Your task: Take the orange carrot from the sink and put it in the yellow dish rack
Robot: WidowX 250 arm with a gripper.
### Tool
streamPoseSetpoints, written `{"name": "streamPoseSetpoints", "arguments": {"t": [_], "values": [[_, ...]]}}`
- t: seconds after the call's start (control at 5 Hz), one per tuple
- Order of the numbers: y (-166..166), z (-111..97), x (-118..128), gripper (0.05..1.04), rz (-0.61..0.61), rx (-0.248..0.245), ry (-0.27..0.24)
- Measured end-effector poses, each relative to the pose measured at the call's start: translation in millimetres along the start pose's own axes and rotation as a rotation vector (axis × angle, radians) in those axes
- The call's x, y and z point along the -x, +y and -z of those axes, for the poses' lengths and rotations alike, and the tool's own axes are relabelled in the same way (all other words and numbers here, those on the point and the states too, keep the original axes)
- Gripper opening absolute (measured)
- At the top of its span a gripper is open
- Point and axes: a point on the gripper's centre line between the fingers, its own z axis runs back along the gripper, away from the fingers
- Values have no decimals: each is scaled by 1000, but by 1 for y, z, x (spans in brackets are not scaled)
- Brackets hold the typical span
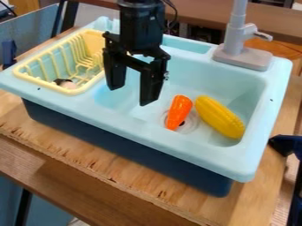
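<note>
Overhead, the black arm [140,22] is coming in from the top edge of the view, and its gripper [130,95] is hanging over the light blue sink [153,142], between the yellow rack [94,39] and the carrot [179,111]. Its fingers are standing wide apart, pointing down, with nothing sitting between them. The carrot, bright orange, is lying in the basin on the picture's right of the gripper and is the nearer of the two toy vegetables to it. The carrot's broad end is facing the back of the sink, while its narrow tip is pointing toward the front rim, beside the dark opening of the drain [182,123]. Just beside it, on the picture's right, the yellow corn [219,117] is resting aslant on the basin floor, its lower end lying near the sink's front right corner. A narrow gap is separating the two. The rack is occupying the picture's left end of the sink, and a small black and pale thing [66,83] is lying in its front corner, too small to make out. Behind the basin, the gray faucet [236,36] is rising from its base. Everything is standing on a wooden board [88,152].
</note>
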Motion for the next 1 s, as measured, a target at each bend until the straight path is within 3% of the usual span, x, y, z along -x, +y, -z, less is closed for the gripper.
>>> {"name": "streamPoseSetpoints", "arguments": {"t": [0.4, 1.0], "values": [[-2, 14, -38, 999, 25, 71, -40], [-18, 42, -62, 999, -2, 86, 20]]}}
